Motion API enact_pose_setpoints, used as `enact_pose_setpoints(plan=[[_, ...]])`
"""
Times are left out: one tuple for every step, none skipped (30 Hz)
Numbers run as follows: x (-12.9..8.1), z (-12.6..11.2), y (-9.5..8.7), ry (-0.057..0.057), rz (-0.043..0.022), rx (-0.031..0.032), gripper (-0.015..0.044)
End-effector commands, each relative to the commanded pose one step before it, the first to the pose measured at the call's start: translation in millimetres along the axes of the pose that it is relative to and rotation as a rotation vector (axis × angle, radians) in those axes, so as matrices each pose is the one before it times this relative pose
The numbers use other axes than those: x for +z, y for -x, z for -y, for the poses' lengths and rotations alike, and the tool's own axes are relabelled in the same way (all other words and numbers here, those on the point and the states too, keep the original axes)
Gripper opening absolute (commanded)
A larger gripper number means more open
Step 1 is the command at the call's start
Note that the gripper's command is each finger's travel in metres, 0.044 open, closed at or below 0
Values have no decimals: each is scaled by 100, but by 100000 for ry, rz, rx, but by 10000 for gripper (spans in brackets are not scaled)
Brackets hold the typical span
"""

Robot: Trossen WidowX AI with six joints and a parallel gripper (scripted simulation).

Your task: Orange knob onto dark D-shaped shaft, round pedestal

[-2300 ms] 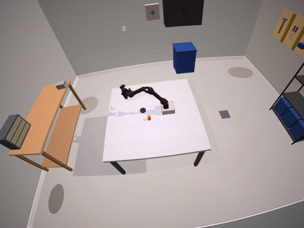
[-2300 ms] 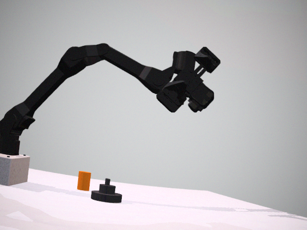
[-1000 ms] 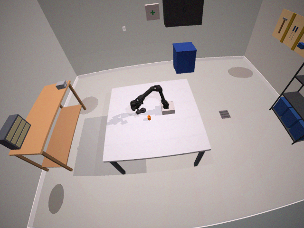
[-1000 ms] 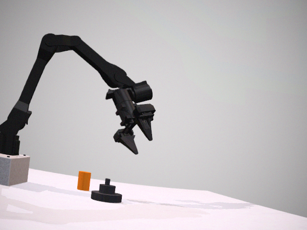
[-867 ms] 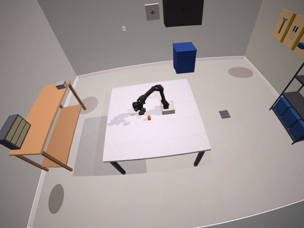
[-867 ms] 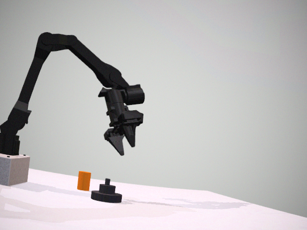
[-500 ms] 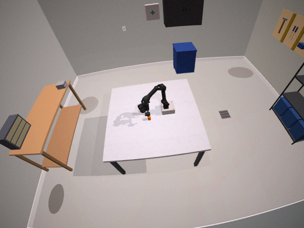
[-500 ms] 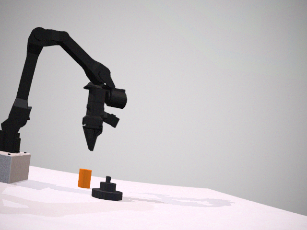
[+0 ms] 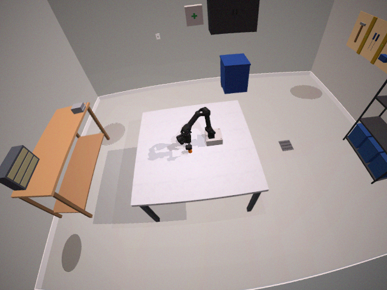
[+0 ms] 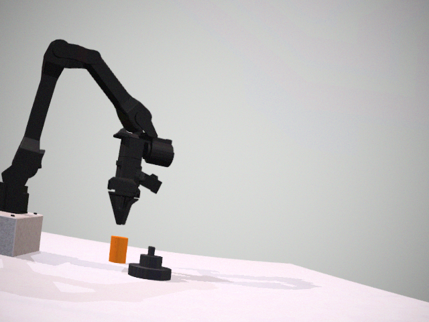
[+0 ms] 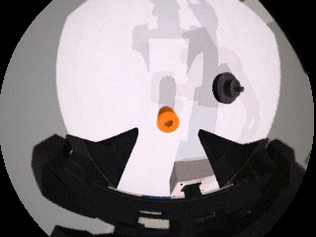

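Observation:
The orange knob (image 9: 190, 151) (image 10: 118, 249) (image 11: 162, 123) stands upright on the table. The wrist view shows its open top, but the flat side of the hole is not clear. The dark round pedestal (image 10: 149, 273) (image 11: 220, 89) stands beside it with its thin shaft (image 10: 151, 251) (image 11: 240, 89) pointing up and bare. The arm hides the pedestal in the top view. My gripper (image 10: 120, 223) (image 11: 169, 131) points down and hangs a little above the knob, not touching it. It is open and empty, with the knob between the fingertips as seen in the wrist view.
The pale base block (image 9: 214, 142) (image 10: 27, 235) under the arm stands on the white table (image 9: 199, 177) (image 10: 242, 304), on the knob's other side from the pedestal. The pedestal is right of the knob in the exterior view and the wrist view.

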State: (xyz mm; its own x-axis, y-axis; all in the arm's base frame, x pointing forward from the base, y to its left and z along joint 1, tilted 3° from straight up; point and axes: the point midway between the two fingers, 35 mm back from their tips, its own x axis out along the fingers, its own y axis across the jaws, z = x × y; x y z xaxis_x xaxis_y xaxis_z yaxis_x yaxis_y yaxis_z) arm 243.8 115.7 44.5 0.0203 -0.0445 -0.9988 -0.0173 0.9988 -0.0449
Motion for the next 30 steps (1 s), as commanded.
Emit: enact_pose_setpoints(plan=[[55,-8,-1307,-512,191,663,440],[-1,12,-120,0,0,-2,440],[0,0,0,0,0,0,440],[3,-1,-28,0,0,0,440],[10,-4,-83,0,1,0,440],[16,-6,-137,0,1,0,440],[18,-7,-165,0,1,0,440],[17,-7,-165,0,1,-1,440],[16,-6,-165,0,1,-1,440],[15,-6,-165,0,1,-1,440],[14,-5,-165,0,1,-1,440],[13,-5,-165,0,0,-1,440],[12,-4,-164,0,0,-1,440],[11,-4,-164,0,0,-1,440],[10,-3,-164,0,0,-1,440],[9,-3,-164,0,0,-1,440],[8,-2,-164,0,0,-1,440],[7,-2,-163,0,0,-1,440],[6,-1,-163,0,0,-1,440],[5,-1,-163,0,0,-1,440],[4,0,-163,0,0,-1,440],[3,0,-162,0,-1,-1,440],[2,1,-162,0,-1,-1,440],[1,1,-162,0,-1,-1,440],[0,2,-162,0,-1,-1,440],[-1,2,-161,0,-1,-1,440],[-2,3,-161,0,-1,-2,440],[-3,3,-161,0,-1,-2,440],[-4,4,-161,0,-1,-2,440],[-5,4,-160,0,-1,-2,440]])
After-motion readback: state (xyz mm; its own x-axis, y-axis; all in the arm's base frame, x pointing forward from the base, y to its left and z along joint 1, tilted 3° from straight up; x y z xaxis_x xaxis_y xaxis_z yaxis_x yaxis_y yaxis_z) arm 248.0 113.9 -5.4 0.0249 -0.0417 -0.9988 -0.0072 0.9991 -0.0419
